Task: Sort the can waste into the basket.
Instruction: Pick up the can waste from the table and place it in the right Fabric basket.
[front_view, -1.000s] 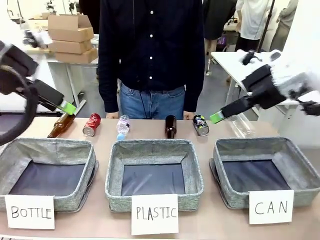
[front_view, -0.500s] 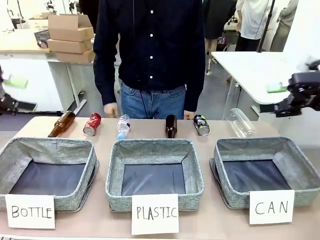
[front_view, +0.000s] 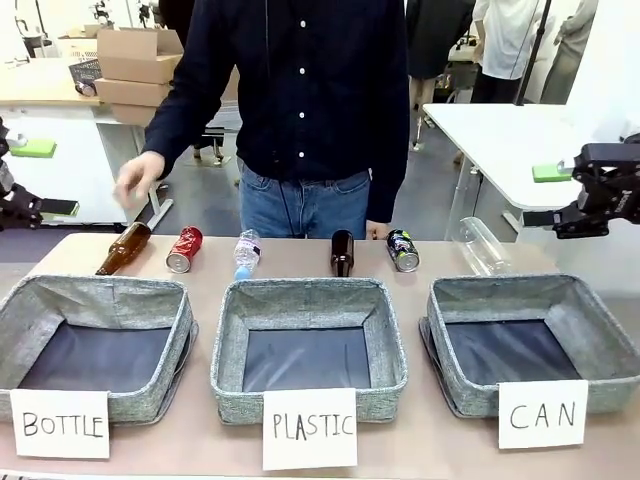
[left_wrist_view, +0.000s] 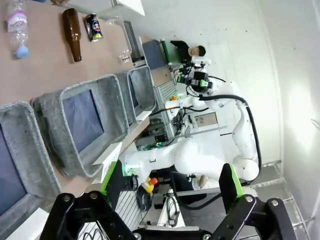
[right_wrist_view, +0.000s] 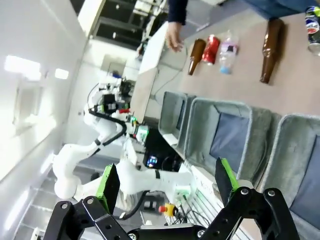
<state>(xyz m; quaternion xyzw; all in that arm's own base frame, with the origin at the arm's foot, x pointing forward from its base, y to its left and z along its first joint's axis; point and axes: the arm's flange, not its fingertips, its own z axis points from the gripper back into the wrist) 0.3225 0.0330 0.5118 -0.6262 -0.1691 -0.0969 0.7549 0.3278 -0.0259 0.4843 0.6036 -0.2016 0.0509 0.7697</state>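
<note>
Table (front_view: 200, 440), tan, shared with a person (front_view: 300, 100) standing at its far side; one hand (front_view: 135, 182) raised and blurred above the left end of the row.
Three grey bins along my near edge, each with its dark floor bare; BOTTLE bin (front_view: 95, 290) on my left, PLASTIC bin (front_view: 305, 292) in the middle, CAN basket (front_view: 500, 287) on my right with its white card (front_view: 542, 413) in front.
Row of waste lying beyond the bins, left to right: brown bottle (front_view: 122, 248); red can (front_view: 184, 249) just beside it; small plastic bottle (front_view: 245, 253); second brown bottle (front_view: 342, 252); black can (front_view: 402, 250) close beside that, behind the gap between the PLASTIC bin and the CAN basket; clear bottle (front_view: 482, 245) behind the CAN basket's far rim.
My left tool (left_wrist_view: 171, 175), raised off the table at my left side, fingers spread, gripping nothing.
My right tool (right_wrist_view: 166, 172), raised at my right side, fingers spread, gripping nothing; well apart from both cans.
</note>
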